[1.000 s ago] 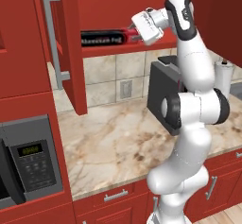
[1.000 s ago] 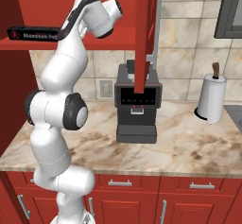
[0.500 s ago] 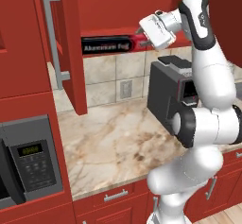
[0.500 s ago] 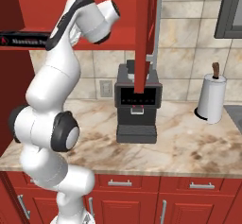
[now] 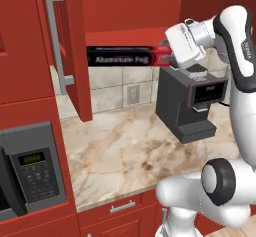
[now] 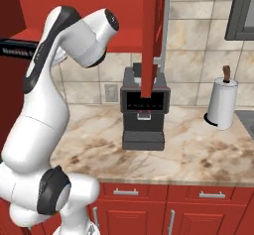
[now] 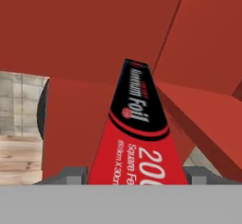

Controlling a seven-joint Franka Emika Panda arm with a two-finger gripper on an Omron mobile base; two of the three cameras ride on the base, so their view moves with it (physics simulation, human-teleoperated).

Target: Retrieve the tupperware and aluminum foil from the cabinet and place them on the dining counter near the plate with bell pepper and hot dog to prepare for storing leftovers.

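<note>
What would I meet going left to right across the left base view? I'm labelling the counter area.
Grey microwave with a green display → long silver bar handle on the red cabinet door → black aluminium foil box with white lettering → white robot claw → black coffee machine on the marble worktop.

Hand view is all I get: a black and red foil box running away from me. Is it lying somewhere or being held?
Observer: Held. The fingers clamp one red end of the aluminum foil, level in front of the open cabinet.
Operator: What's below it?
Observer: A black coffee machine on the marble worktop, under the hand.
Operator: Anything else there?
Observer: A paper towel roll, right of the machine.
</note>
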